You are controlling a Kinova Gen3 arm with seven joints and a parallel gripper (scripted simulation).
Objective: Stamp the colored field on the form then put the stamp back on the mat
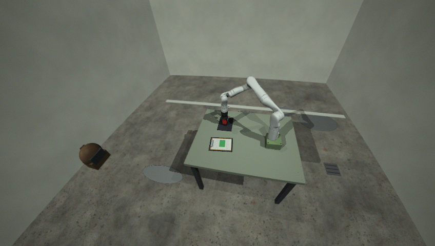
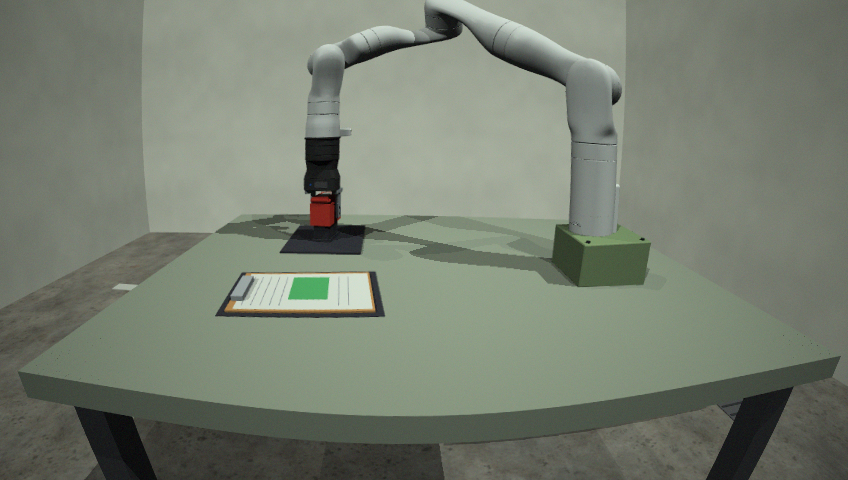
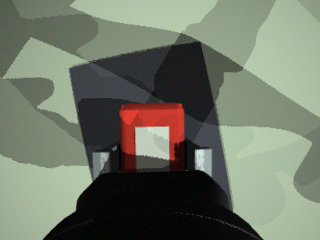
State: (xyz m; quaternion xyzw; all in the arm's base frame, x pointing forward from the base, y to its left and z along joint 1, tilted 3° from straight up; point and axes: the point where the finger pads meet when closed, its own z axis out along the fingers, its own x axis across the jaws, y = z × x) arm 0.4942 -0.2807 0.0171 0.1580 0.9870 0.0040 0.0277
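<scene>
A red stamp stands upright on the dark mat at the far left of the table. It also shows in the wrist view and in the top view. My gripper hangs straight down over it, closed, with one finger against each side of the stamp's upper part. The form on its clipboard lies in front of the mat, with a green field in its middle. The clipboard also shows in the top view.
The arm's green base block stands on the table's right side. A brown rounded object sits on the floor far left of the table.
</scene>
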